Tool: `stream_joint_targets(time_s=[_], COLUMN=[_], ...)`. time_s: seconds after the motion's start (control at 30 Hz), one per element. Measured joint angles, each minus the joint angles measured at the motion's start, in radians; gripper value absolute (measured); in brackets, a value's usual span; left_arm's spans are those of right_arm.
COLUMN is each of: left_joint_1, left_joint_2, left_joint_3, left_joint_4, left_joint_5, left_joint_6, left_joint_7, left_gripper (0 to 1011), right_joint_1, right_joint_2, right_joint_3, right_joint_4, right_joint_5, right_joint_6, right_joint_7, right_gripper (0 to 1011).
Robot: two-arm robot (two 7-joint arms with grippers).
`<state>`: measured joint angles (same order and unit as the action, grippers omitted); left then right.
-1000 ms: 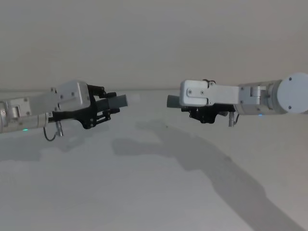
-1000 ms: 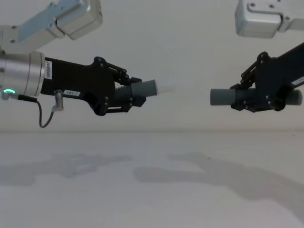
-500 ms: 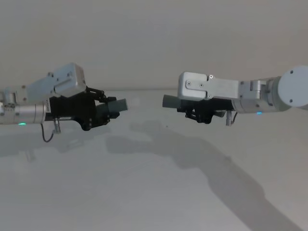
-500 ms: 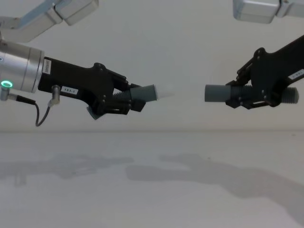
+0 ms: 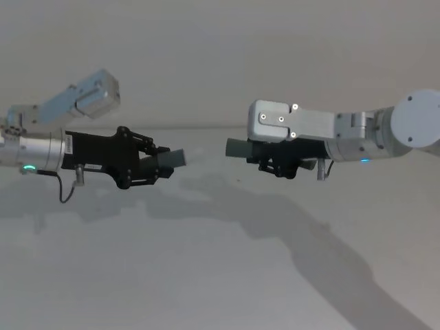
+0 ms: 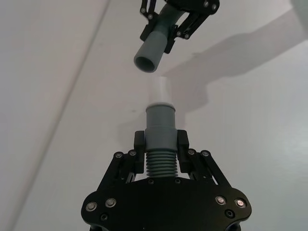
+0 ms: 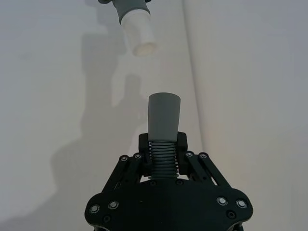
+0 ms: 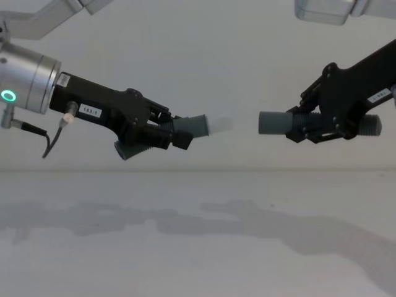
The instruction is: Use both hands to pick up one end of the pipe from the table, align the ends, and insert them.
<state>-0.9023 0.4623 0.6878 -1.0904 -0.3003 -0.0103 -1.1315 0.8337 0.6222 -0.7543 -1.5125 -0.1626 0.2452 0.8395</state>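
Note:
Both pipe pieces hang in the air above the white table point(image 5: 206, 275). My left gripper point(image 5: 159, 163) is shut on the smooth collar of one dark grey piece point(image 8: 195, 125), whose whitish tip point(image 8: 221, 125) points right and slightly up. My right gripper point(image 5: 272, 161) is shut on the other piece point(image 8: 276, 122), its smooth grey cuff point(image 5: 238, 147) pointing left. A short gap separates the two ends. In the left wrist view the tip point(image 6: 160, 88) sits just below the open cuff mouth point(image 6: 146, 63), slightly off its axis. In the right wrist view the cuff point(image 7: 163, 113) faces the tip point(image 7: 140, 34).
A thin black cable point(image 8: 46, 143) loops under the left wrist, near its green ring light point(image 8: 8, 95). The arms' shadows point(image 5: 289, 227) fall on the table. A plain wall stands behind the table's far edge.
Both arms have moved inward and the gap between the tip and the cuff has narrowed. The left gripper has dropped a little and its piece now tilts upward.

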Motion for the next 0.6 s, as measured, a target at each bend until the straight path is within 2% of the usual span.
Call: stream_joint_targets(time_s=[0.3,0.6], left_joint_1=[-0.042,-0.066], left_joint_2=[-0.018,-0.028], left_joint_3=[0.015,0.025], left_joint_4=[0.050,0.079], left_joint_5=[-0.046,-0.072], left_joint_6=[0.070,0.108], left_joint_7=[-0.087,-0.135], left_gripper=[358,358], right_joint_1=[0.013,0.031], right_joint_2=[0.000,0.016], right_joint_3=[-0.020,-0.045], right_joint_4=[0.001,-0.010], right_joint_5=[-0.007,-0.052], right_joint_6=[0.008,0.016], right_joint_7=[0.024,0.043], right_gripper=[286,286])
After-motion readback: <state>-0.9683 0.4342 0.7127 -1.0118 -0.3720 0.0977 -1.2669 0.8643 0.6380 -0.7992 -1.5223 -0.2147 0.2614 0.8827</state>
